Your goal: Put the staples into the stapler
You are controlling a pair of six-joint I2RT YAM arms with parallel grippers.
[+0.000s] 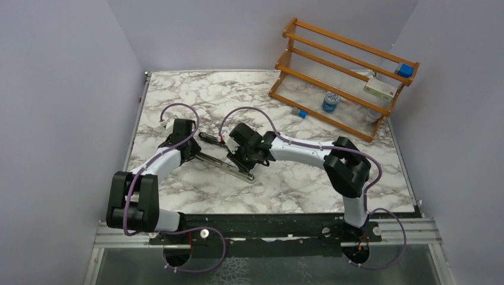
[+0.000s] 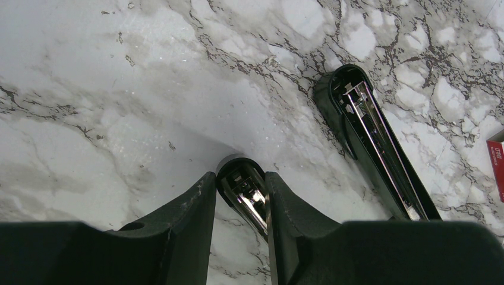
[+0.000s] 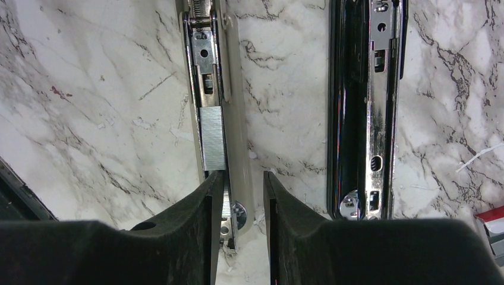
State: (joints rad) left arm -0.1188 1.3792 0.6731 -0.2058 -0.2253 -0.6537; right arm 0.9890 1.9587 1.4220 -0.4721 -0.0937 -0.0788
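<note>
The stapler (image 1: 217,163) lies swung open flat on the marble table (image 1: 285,184), its two halves end to end, so that the metal channel faces up for loading. My left claw (image 2: 241,178) is closed snugly on the rounded end of one black half, which I judge is meant to pin it against sliding. My right claw (image 3: 243,175) stands narrowly parted and clamps nothing, straddling the near end of the channel. A silver staple strip (image 3: 212,139) lies in that channel, just ahead of the finger on the left of the wrist view; I cannot tell whether they touch. A second open stapler lies parallel, just beside, and the red staple box (image 3: 490,217) sits at the frame's edge.
</note>
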